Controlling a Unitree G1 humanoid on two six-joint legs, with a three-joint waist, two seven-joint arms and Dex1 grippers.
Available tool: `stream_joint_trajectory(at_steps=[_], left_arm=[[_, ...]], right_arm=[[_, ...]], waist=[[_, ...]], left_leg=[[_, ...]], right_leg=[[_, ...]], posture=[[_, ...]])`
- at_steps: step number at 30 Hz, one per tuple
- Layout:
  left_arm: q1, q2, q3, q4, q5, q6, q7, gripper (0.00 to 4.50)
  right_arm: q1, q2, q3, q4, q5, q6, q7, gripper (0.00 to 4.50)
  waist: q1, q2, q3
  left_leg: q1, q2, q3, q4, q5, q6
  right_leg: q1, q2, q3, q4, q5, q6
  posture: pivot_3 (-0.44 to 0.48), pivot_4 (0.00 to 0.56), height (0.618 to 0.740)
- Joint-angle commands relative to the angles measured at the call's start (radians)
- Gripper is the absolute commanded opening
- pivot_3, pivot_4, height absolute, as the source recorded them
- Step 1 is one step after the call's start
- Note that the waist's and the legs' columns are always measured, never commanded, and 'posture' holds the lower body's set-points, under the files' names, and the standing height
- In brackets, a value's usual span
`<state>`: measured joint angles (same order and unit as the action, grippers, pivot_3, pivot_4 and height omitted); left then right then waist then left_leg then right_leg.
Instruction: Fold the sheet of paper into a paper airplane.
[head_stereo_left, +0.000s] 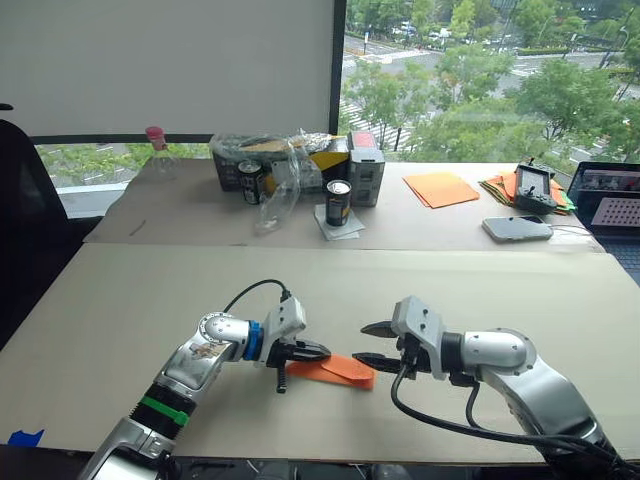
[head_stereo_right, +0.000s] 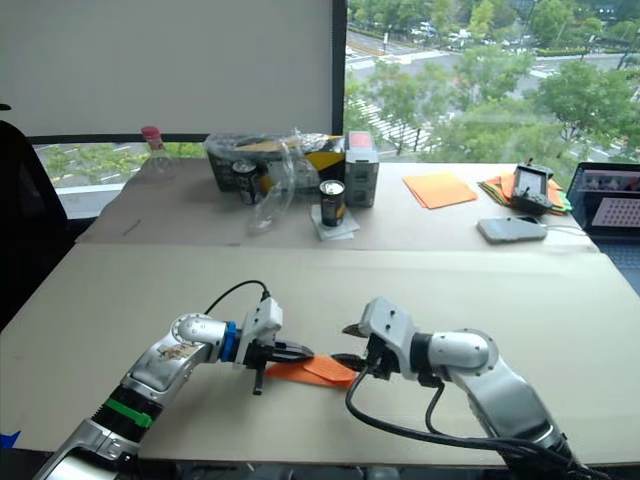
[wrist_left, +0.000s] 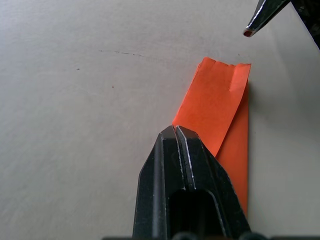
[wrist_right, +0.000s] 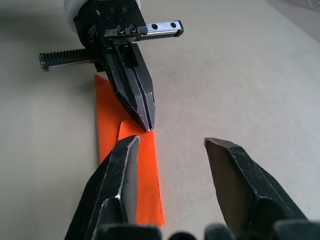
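The sheet of paper (head_stereo_left: 340, 370) lies near the table's front edge as a narrow bright orange folded strip with one flap raised (wrist_left: 215, 100). My left gripper (head_stereo_left: 326, 351) is shut, and its tips meet the raised flap's edge (wrist_right: 149, 127), seemingly pinching it. Just to the right of the strip, my right gripper (head_stereo_left: 370, 343) is open and faces the left one. Its lower finger (wrist_right: 122, 170) hovers over the strip's right end, and nothing sits between its fingers. The paper's left end is hidden under the left gripper.
Across the back of the table stand a bottle (head_stereo_left: 156, 145), cans (head_stereo_left: 339, 202), a box (head_stereo_left: 366, 168) and a plastic bag (head_stereo_left: 275, 180). Back right hold pale orange sheets (head_stereo_left: 440, 188), a multicoloured paper pile (head_stereo_left: 497, 186), a phone (head_stereo_left: 517, 228) and a laptop (head_stereo_left: 612, 205).
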<state>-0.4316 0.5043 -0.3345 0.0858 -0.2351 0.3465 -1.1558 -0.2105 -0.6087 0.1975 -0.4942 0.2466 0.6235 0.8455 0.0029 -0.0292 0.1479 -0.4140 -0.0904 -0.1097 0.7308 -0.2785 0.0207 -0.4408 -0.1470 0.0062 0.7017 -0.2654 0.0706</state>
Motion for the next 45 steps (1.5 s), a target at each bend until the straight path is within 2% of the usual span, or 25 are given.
stream_joint_trajectory(at_steps=[1,4,13,19,32,36,39,45], left_arm=[[0.021,0.014,-0.007,0.018,0.033,0.025,0.02,0.0],[0.023,0.019,-0.004,0.009,0.031,0.031,0.021,0.0],[0.034,0.036,-0.005,0.0,0.033,0.035,0.02,0.0],[0.033,0.036,-0.01,0.005,0.036,0.029,0.017,0.0],[0.015,0.018,-0.027,0.034,0.04,0.016,0.007,0.0],[0.016,0.018,-0.028,0.033,0.041,0.017,0.005,0.0],[0.014,0.017,-0.032,0.033,0.043,0.018,0.003,0.0],[0.004,0.002,-0.044,0.034,0.049,0.017,0.002,0.0]], right_arm=[[-0.001,0.049,0.063,0.029,-0.025,0.006,-0.053,0.98],[0.0,0.06,0.107,0.06,-0.051,0.01,-0.069,0.02],[-0.014,0.086,0.14,0.137,-0.056,0.057,-0.095,0.02],[0.052,-0.002,0.12,0.127,-0.066,0.032,-0.074,0.02],[0.179,-0.141,-0.058,0.077,0.018,0.012,-0.022,0.02],[0.107,-0.104,-0.105,0.029,0.073,-0.003,-0.018,0.02],[0.026,-0.032,-0.096,0.019,0.114,0.037,-0.051,0.02],[0.015,0.021,0.041,0.063,0.073,0.027,-0.049,0.02]], waist=[[0.0,0.0,0.0],[0.0,0.0,0.0],[-0.009,0.0,0.0],[-0.007,0.001,0.0],[0.011,0.0,-0.001],[0.01,0.0,-0.001],[0.005,0.0,-0.001],[0.01,0.0,-0.001]], left_leg=[[0.0,0.0,0.0,-0.001,0.0,0.0],[0.0,0.0,0.0,0.0,0.0,0.0],[0.001,0.0,0.0,-0.001,0.0,0.0],[0.003,0.0,0.0,-0.001,0.0,0.0],[0.005,-0.001,0.0,-0.001,-0.001,0.001],[0.005,-0.001,0.0,-0.001,-0.001,0.001],[0.005,0.0,0.001,-0.001,-0.001,0.001],[0.003,-0.001,0.0,-0.001,-0.001,0.002]], right_leg=[[0.0,0.0,0.0,0.0,0.0,0.0],[0.0,0.0,0.0,0.0,0.0,0.0],[0.0,0.0,0.0,0.0,0.0,0.0],[0.002,0.0,0.0,0.0,0.0,0.001],[0.006,-0.001,0.0,-0.003,0.0,0.001],[0.006,-0.001,0.0,-0.003,0.0,0.001],[0.004,0.0,0.001,-0.002,0.0,0.002],[0.004,0.0,0.0,-0.003,0.0,0.002]], posture=[[0.0,0.15,0.67],[0.0,0.15,0.67],[0.0,0.15,0.67],[0.0,0.15,0.67],[0.0,0.15,0.67],[0.0,0.15,0.67],[0.0,0.15,0.67],[0.0,0.15,0.67]])
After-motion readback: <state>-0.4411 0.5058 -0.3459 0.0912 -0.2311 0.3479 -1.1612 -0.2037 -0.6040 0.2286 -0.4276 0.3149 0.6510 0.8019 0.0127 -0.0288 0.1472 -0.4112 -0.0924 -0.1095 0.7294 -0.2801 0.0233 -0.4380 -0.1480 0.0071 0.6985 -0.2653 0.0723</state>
